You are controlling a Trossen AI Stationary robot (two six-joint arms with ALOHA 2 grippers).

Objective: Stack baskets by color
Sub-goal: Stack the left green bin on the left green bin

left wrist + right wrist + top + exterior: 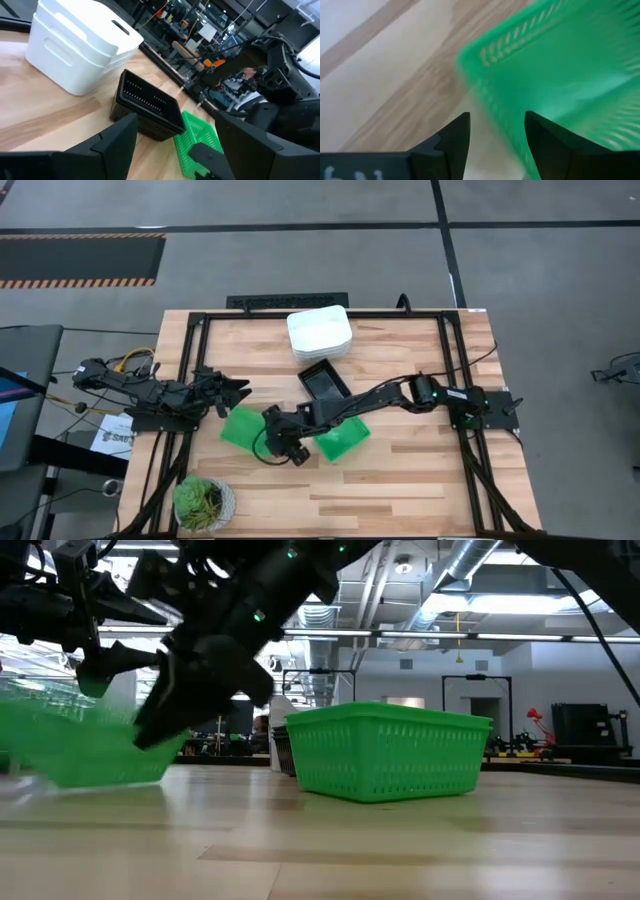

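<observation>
The counter (pixel 400 480) carries the baskets in three colour groups. The white baskets (pixel 319 333) sit nested in one stack toward twelve o'clock from the middle of the counter. Just beside them, toward five o'clock, lies the black basket stack (pixel 324 383); how many are nested there cannot be told. One green basket (pixel 343 438) rests flat near the centre, partly under the right arm. A second green basket (pixel 240 426) lies at nine o'clock from it, and in the low view it sits tilted, one edge lifted off the wood.

The right gripper (pixel 285 442) is low between the two green baskets. Its fingers (pixel 454 142) stand apart, straddling the rim of the tilted green basket without clamping it.

The left gripper (pixel 236 391) waits at about eleven o'clock from the tilted green basket, fingers (pixel 116 145) spread wide and holding nothing.

A potted plant (pixel 203 503) stands toward seven o'clock, near the counter's corner.
</observation>
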